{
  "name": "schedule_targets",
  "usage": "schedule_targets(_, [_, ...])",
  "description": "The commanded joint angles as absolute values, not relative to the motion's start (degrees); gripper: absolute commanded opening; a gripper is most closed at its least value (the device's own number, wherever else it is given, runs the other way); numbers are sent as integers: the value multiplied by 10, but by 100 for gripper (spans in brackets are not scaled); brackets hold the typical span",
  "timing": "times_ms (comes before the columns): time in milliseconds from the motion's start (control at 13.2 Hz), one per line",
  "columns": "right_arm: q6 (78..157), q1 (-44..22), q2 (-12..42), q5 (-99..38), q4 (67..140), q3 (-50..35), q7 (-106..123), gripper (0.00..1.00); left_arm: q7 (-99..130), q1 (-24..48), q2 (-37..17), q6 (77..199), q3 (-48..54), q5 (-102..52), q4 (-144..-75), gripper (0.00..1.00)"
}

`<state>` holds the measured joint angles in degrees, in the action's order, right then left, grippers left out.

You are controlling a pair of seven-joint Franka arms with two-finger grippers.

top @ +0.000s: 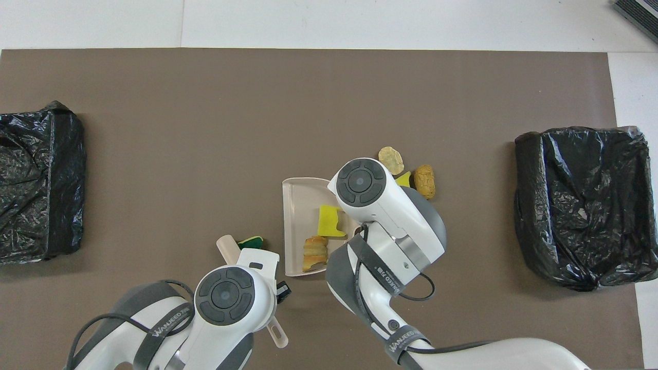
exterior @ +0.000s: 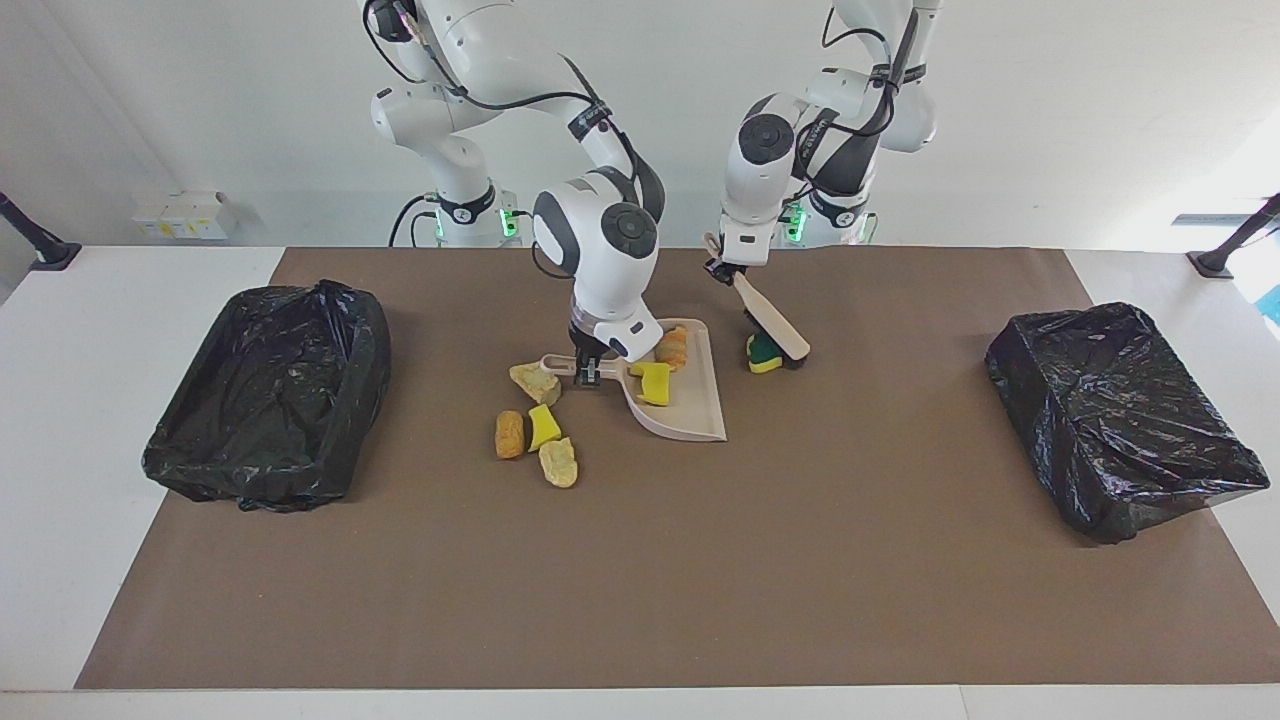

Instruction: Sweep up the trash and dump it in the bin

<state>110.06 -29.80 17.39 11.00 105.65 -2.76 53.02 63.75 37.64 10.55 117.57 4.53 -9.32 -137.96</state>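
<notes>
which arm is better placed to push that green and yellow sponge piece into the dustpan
The left. Its tool is shut on the handle of the beige wooden brush, whose bristles sit beside the green-and-yellow sponge chunk, next to the beige plastic dustpan. The right tool is occupied holding the dustpan's handle.

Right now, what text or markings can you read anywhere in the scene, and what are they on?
"WANJEED", then letters I can't make out: grey strap on the left arm, overhead view.
Similar print on the right arm strap: cut off, not fully readable.
Nothing legible on the dustpan, brush or bins.
</notes>
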Motion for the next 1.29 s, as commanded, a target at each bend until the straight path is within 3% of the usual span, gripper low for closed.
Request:
schedule_targets(0, [1085,-298,166,124,1056,-30,505,0,543,383,117,1220,38,-112,-1397,0])
schedule_targets(455, [1085,-298,165,124,1058,-30,497,0,393,389,77,1372,39,-169,-1376,0])
schedule_targets(911, [1085,-298,165,122,1058,-30,488,0,403,342,87,1291,31,-151,-1356,0])
schedule_targets(1215, [1085,-267,133,104,1058,-28,472,0,405,328,131,1235,33,-108,-1346,0])
